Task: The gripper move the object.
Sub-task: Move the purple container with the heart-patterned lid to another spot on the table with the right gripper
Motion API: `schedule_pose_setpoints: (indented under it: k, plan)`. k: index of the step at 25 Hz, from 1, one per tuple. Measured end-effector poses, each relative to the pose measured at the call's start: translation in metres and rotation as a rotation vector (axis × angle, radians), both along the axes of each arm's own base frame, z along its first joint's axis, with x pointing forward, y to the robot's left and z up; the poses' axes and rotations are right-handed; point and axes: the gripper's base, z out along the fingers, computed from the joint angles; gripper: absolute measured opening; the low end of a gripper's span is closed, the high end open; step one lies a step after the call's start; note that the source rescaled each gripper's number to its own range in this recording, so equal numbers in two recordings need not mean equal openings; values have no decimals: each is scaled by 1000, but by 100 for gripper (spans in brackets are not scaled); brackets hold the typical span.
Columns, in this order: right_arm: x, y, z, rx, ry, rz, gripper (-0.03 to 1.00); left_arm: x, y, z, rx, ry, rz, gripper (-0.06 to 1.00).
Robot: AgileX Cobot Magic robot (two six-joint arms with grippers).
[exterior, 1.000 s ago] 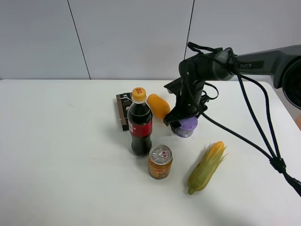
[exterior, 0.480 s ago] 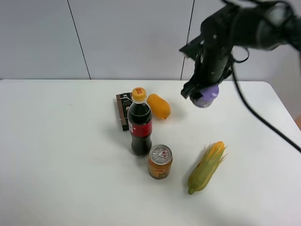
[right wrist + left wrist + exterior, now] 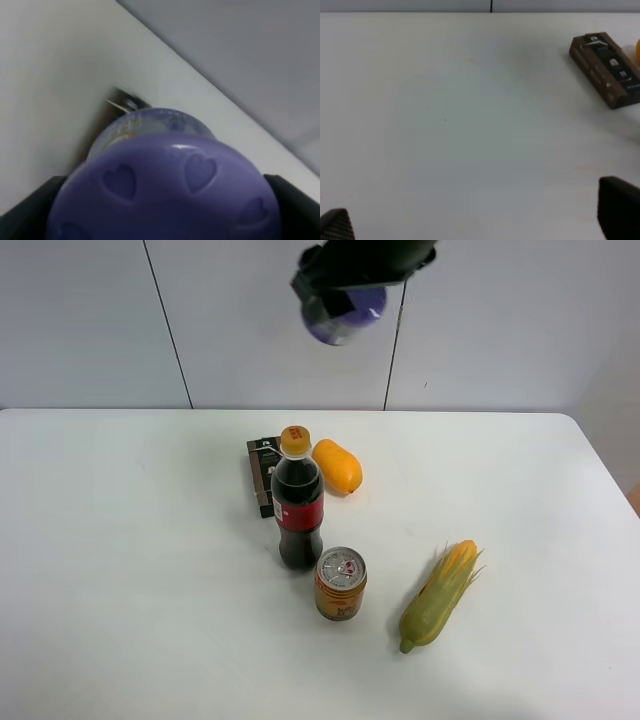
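A: Logging near to far; corn point(image 3: 440, 595) and can point(image 3: 341, 585) nearest, bottle point(image 3: 298, 505) behind them, box point(image 3: 262, 472) and mango point(image 3: 338, 465) past it; all on the table point(image 3: 120, 540).

B: And the object point(image 3: 345, 320)?

A: Farthest, high above the table, clamped in the right gripper point(image 3: 345, 302); left gripper point(image 3: 475, 220) has its jaws apart, holding nothing.

B: Judgement: carry it level with a firm clamp; descend only over bare table, well apart from the bottle, so nothing tips; the task names no target spot.

Your right gripper point(image 3: 160, 215) is clamped on the purple container point(image 3: 155, 125), heart-stamped lid point(image 3: 200, 172) up close; white worktop point(image 3: 45, 75) & its edge behind, blurry dark obj point(image 3: 125, 102) beyond.
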Motion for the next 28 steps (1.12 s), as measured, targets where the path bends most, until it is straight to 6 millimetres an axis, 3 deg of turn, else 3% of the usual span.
schedule_pose_setpoints:
  k: [3, 5, 10, 13, 17, 28]
  plan:
    - [-17, 42, 6, 26, -25, 133, 0, 0, 0, 0, 0, 0, 0, 100]
    - [-28, 72, -4, 15, -22, 216, 0, 0, 0, 0, 0, 0, 0, 100]
    - [-55, 137, -50, -32, 32, 397, 0, 0, 0, 0, 0, 0, 0, 100]
    - [-68, 163, -82, -81, 77, 458, 0, 0, 0, 0, 0, 0, 0, 100]
    - [-71, 182, -119, -138, 129, 485, 0, 0, 0, 0, 0, 0, 0, 100]
    - [-62, 201, -203, -249, 262, 481, 0, 0, 0, 0, 0, 0, 0, 100]
